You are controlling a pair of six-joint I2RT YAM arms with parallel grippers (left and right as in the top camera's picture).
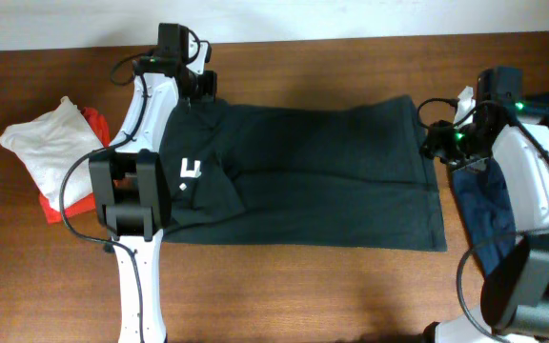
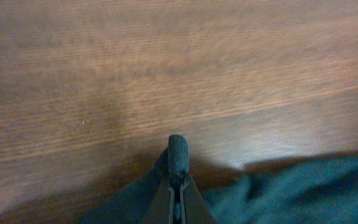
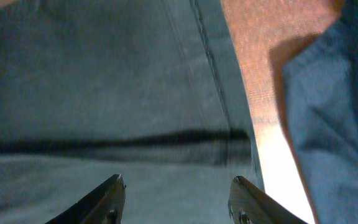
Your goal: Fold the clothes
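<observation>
Spreading flat across the middle of the tabletop (image 1: 284, 286), the charcoal garment (image 1: 332, 181) was laid out, presumably so its edges could be reached for folding. Its far left corner appeared pinched by the left gripper (image 2: 178, 158), whose jaws were fully closed. The right gripper (image 3: 178, 190) was held partly open over the right hem, nothing gripped. The navy garment (image 1: 484, 205) was seen just beside that hem.

One print shows: a small white blocky mark (image 1: 191, 171) on the black-charcoal garment (image 1: 332, 191), at about nine o'clock on the cloth. It is too small to read. A tiny white dot (image 1: 183, 188) sits at its seven o'clock.
</observation>
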